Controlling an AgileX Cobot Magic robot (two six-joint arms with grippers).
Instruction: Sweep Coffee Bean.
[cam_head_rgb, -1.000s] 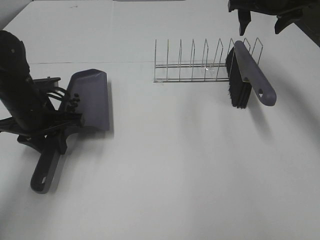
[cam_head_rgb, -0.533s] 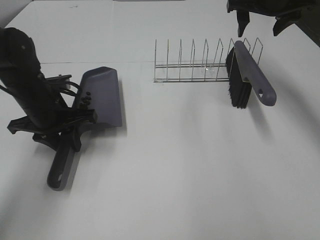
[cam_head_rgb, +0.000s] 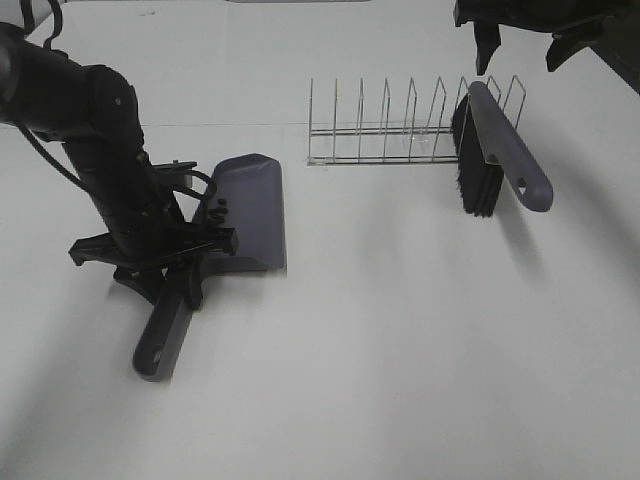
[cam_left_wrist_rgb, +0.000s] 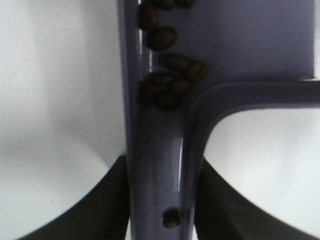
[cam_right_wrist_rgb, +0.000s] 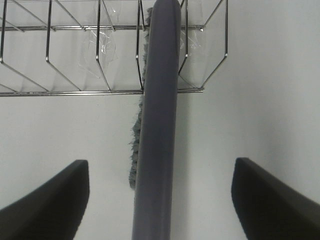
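A grey-purple dustpan (cam_head_rgb: 250, 210) lies left of centre with its handle (cam_head_rgb: 163, 335) pointing to the front. My left gripper (cam_head_rgb: 170, 262) is shut on that handle near the pan's back wall. Several dark coffee beans (cam_left_wrist_rgb: 167, 82) lie against the pan's back wall in the left wrist view, and they show as dark specks in the high view (cam_head_rgb: 217, 208). One bean (cam_left_wrist_rgb: 171, 218) lies on the handle between the fingers. A grey brush (cam_head_rgb: 505, 150) with black bristles (cam_head_rgb: 476, 175) leans in the wire rack (cam_head_rgb: 400, 130). My right gripper (cam_head_rgb: 520, 40) hangs open above it.
The wire rack (cam_right_wrist_rgb: 70, 55) stands at the back, right of centre, with the brush handle (cam_right_wrist_rgb: 157, 120) in its right end slots. White table top (cam_head_rgb: 400, 340) spreads across the front and right.
My left arm has carried the dustpan to the right, towards the table's centre, with the beans still in it. The right gripper and brush have not moved.
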